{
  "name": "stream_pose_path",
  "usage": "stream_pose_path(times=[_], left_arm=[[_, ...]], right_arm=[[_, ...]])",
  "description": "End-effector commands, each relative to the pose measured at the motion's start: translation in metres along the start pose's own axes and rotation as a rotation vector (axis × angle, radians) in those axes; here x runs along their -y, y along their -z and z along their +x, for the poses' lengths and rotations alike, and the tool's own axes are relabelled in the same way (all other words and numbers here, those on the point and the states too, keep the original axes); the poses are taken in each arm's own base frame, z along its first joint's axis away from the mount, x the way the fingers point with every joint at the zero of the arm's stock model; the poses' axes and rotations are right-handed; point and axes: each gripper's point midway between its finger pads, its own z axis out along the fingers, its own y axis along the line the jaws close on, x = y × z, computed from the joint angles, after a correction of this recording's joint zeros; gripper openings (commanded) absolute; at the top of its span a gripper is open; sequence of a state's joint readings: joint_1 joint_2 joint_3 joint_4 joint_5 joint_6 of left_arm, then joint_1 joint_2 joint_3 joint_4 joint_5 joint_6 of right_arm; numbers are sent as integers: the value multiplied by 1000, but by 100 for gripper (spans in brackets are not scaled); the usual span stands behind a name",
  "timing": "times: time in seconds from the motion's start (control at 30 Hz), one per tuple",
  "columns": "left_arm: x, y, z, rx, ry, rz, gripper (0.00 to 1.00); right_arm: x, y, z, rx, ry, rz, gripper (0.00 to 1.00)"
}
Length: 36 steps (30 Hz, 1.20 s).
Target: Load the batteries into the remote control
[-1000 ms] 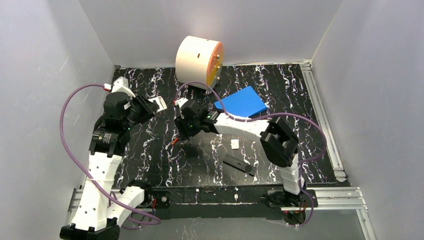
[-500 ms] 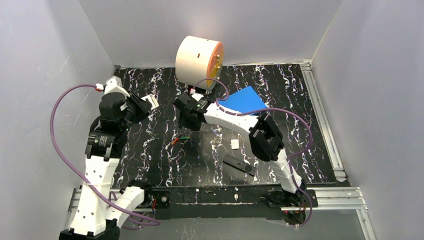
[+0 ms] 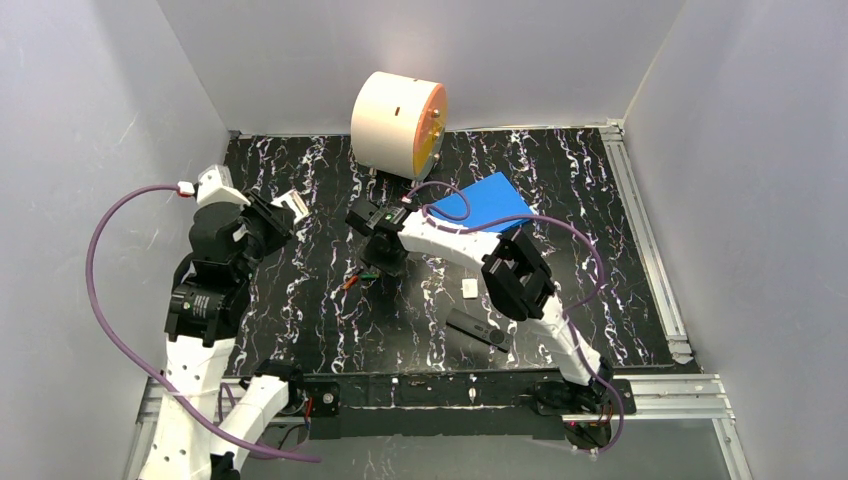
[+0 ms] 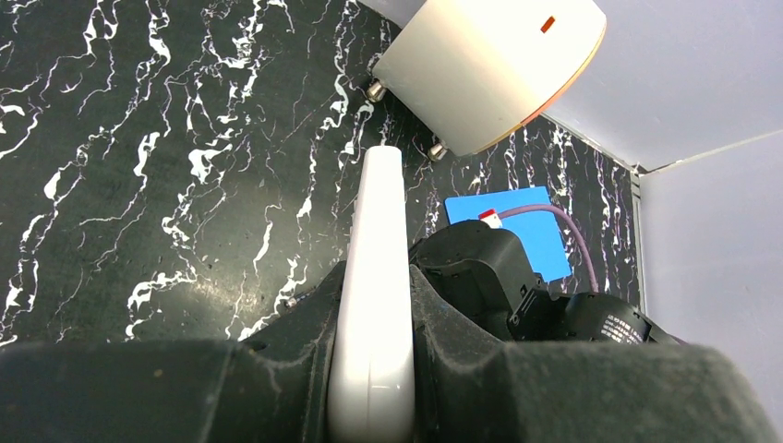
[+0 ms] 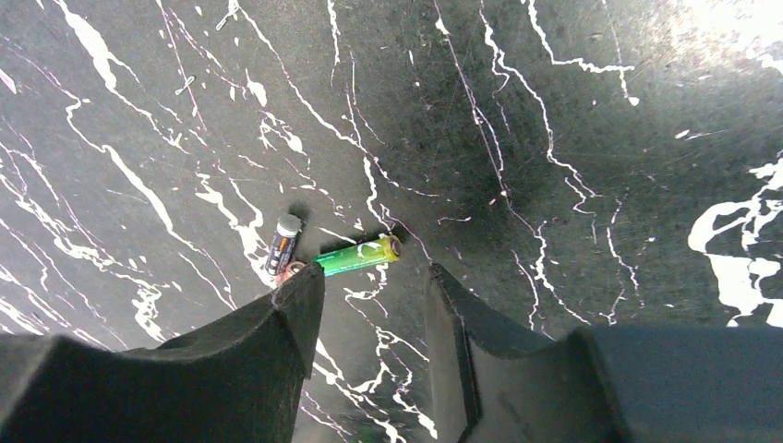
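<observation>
While the left gripper [image 4: 374, 309] clamps the white remote [image 4: 380, 212] tightly between its fingers, the right gripper [image 5: 374, 281] hangs half open and empty, with the green battery [image 5: 358, 256] and dark battery [image 5: 283, 245] lying just beyond its fingertips.

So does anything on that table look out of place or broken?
Nothing looks broken. A green battery and an orange-red battery lie loose on the table, askew in a V, by the right claw. A small white piece lies alone near the black remote.
</observation>
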<state>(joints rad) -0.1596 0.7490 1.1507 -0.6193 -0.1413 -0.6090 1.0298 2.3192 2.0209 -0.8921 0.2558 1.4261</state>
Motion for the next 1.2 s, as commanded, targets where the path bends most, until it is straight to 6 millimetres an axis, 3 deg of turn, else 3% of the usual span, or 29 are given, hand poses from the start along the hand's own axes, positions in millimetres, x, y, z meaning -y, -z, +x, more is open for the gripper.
stream_pose_path(times=[0.0, 0.33, 0.57, 0.73, 0.93, 1.17], left_arm=[[-2, 0, -6, 38, -7, -3, 0], [-2, -2, -4, 30, -21, 2, 0], [-4, -1, -2, 29, -25, -4, 0], [-5, 3, -9, 55, -41, -11, 0], [-5, 6, -16, 86, -40, -12, 0], [-6, 7, -12, 80, -24, -10, 0]], right_arm=[[-17, 1, 3, -5, -88, -28, 51], [-15, -12, 16, -44, -120, 4, 50], [-10, -20, 15, -22, -115, 27, 47], [4, -25, 4, 63, 0, 101, 42], [32, -33, 6, 70, 101, 189, 37], [32, -25, -5, 109, 206, 179, 30]])
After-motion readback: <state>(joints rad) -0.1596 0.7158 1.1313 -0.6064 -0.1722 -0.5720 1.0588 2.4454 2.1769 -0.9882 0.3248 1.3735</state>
